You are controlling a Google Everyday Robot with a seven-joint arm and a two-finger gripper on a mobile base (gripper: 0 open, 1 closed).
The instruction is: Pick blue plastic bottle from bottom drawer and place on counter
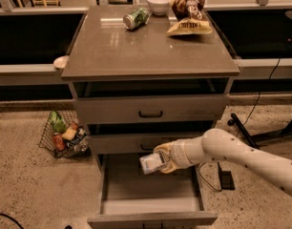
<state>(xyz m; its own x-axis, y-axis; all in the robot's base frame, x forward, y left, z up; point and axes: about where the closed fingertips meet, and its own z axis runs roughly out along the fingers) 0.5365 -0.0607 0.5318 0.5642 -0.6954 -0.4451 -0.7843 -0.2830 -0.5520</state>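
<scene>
The bottom drawer [151, 185] stands pulled open, its flat grey floor bare. My gripper [161, 160] hangs just above the drawer's back part and is shut on the blue plastic bottle [151, 162], which lies sideways with its pale label facing left. My white arm [241, 156] reaches in from the right. The counter [146, 49] is the glossy grey-brown slab on top of the cabinet, well above the gripper.
On the counter's far edge lie a green can [136, 18], a white bowl [159, 3] and a brown-yellow chip bag [189, 13]. Two upper drawers [151, 111] are shut. A wire basket [65, 135] with items sits on the floor at left. Cables and a stand base lie at right.
</scene>
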